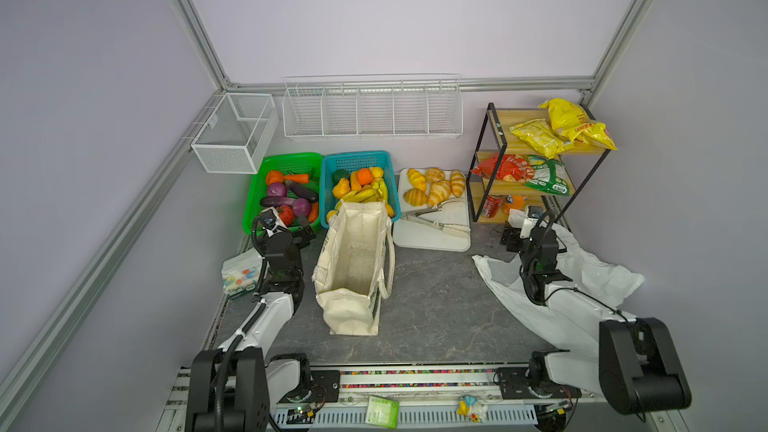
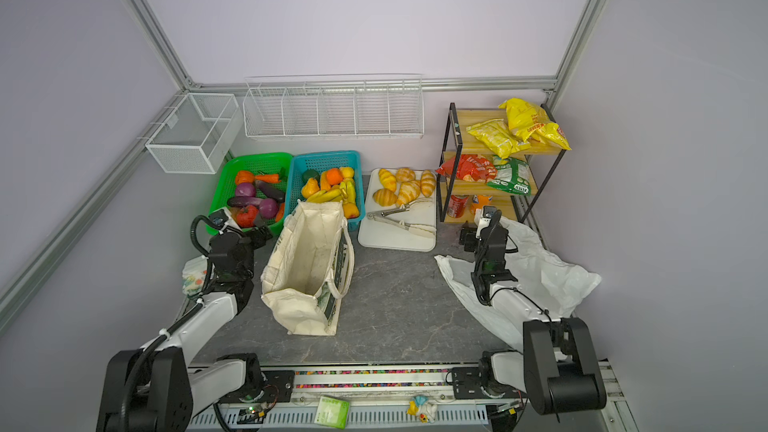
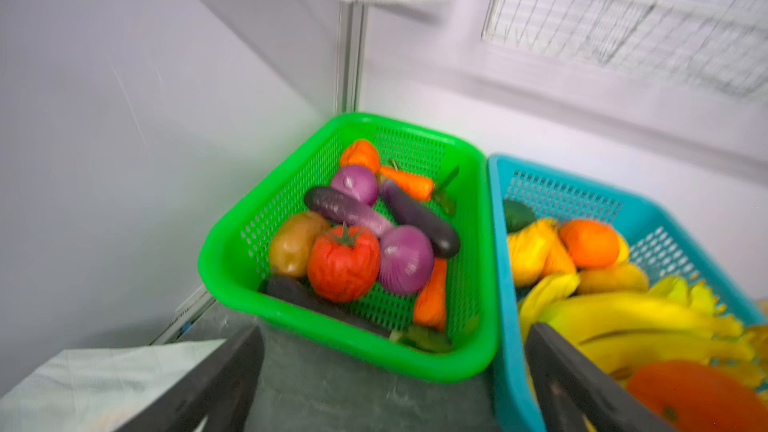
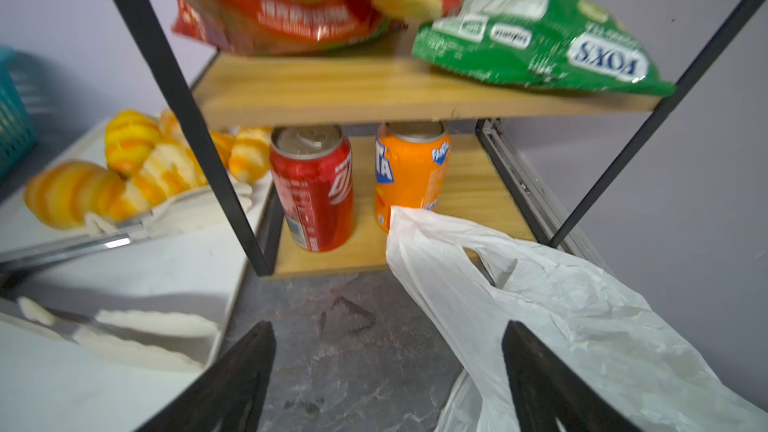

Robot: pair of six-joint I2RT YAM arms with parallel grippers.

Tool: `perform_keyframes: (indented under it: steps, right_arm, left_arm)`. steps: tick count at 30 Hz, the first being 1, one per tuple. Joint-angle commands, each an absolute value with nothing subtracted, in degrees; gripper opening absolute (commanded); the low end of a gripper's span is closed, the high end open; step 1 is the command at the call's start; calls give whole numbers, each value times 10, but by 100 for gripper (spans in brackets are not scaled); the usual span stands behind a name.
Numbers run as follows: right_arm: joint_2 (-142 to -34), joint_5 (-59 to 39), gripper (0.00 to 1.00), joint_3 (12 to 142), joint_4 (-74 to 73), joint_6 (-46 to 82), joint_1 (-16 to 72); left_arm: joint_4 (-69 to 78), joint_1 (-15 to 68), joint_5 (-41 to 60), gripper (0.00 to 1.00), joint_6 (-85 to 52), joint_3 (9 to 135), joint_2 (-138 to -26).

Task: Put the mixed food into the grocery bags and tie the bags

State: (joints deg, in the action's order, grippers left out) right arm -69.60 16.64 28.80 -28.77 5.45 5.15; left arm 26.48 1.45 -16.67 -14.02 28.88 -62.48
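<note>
Here, an open cream canvas tote (image 1: 353, 259) near bench (image 1: 436, 297) centre; a crumpled white plastic bag (image 1: 598, 280), 3 o'clock. Red snack packet (image 1: 503, 168) and green-and-white snack packet (image 1: 548, 176) on the shelf (image 1: 523, 114), 1 o'clock; orange and yellow toy fruits (image 1: 363, 176) in the teal basket (image 1: 357, 154), 11 o'clock. Left pincer (image 3: 395, 332), right pincer (image 4: 388, 326): spread, empty.

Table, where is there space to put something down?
The big bare patch of table lies between the cloth bag and the plastic bag, in front of the white board. The back is crowded: green basket, blue basket, board and shelf stand side by side.
</note>
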Motion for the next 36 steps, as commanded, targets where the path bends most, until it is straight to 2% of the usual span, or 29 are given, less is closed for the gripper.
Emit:
perform_keyframes:
  steps: [1,6,9,15,17,20,22,29,35,36]
  right_arm:
    - [-651,147,88,302,-164,163,55]
    - [-578,111,89,343,-63,166,100]
    - [-570,74,90,381,-8,154,141]
    - [-595,43,92,443,85,131,220]
    - [-604,45,92,459,113,118,235]
    - [-613,70,91,482,148,105,239]
    - [-610,101,91,490,155,102,239]
    - [-582,155,91,475,130,99,228]
    - [-558,126,91,475,115,109,160]
    - [-561,114,91,479,115,115,146]
  left_arm:
    - [112,14,-143,100,-243,331,-575]
    - [-20,14,-13,94,-279,409,-506]
    - [-115,19,63,88,-273,473,-496]
    - [-372,83,110,87,-157,595,-560]
    - [-442,87,123,84,-133,621,-593]
    - [-500,91,149,73,-110,642,-632]
    - [-502,93,179,64,-110,649,-648]
    - [-375,122,218,21,-198,624,-657]
    - [-239,155,241,1,-293,594,-656]
    - [-212,155,244,0,-313,588,-656]
